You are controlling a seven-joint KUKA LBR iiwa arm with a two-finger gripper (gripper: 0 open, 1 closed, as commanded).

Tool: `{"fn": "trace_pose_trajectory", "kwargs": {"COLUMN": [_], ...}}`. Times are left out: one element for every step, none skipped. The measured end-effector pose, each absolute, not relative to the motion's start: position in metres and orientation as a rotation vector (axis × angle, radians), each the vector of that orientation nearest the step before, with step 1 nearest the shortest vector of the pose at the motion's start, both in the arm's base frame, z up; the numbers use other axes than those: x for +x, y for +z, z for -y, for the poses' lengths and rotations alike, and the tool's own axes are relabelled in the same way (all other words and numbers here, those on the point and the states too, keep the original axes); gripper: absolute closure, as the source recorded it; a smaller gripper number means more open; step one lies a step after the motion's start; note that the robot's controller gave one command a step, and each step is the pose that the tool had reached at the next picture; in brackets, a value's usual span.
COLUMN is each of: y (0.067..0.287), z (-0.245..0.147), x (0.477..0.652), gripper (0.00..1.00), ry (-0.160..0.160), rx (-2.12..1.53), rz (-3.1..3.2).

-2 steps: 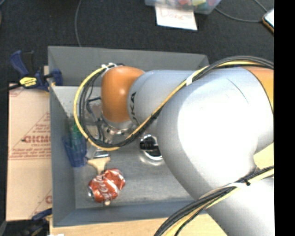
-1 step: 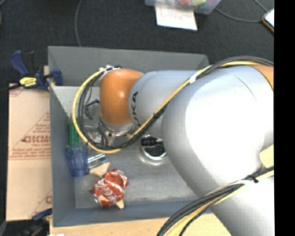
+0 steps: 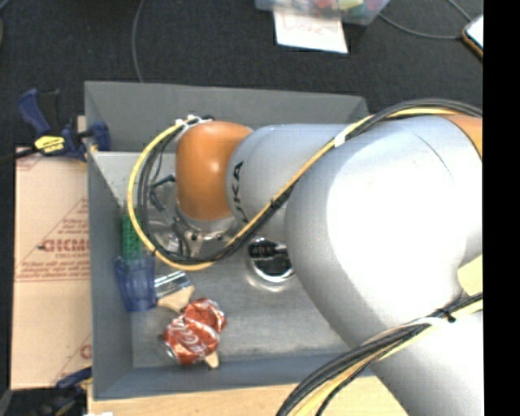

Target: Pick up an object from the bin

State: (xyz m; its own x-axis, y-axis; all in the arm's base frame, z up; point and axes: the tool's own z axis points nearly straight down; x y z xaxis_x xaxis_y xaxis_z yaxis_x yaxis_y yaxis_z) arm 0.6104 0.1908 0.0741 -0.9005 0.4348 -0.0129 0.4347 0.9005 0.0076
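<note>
Where pincer (image 3: 168, 241) hangs, blue obj (image 3: 134, 284) sits nr.

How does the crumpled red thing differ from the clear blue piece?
The crumpled red thing is opaque, red and white; the blue piece is see-through. The red thing lies by the lower wall of the bin; the blue piece lies against its left wall, higher in the view. Both lie in the bin's left half.

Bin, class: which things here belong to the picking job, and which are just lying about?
Job: arm, bin, and in it a crushed red can, blue plastic piece, green piece, round black part.
Lying about: white paper, clear box, both beyond the bin.
</note>
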Motion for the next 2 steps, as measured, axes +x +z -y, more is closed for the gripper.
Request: {"fn": "trace_pose_trajectory", "kwargs": {"y": [0.098,0.142], "z": [-0.19,-0.19], "x": [0.607,0.608], "gripper": [1.0,1.0], "ry": [0.0,0.003], "rx": [0.701,0.699], "rz": [-3.058,-3.056]}}
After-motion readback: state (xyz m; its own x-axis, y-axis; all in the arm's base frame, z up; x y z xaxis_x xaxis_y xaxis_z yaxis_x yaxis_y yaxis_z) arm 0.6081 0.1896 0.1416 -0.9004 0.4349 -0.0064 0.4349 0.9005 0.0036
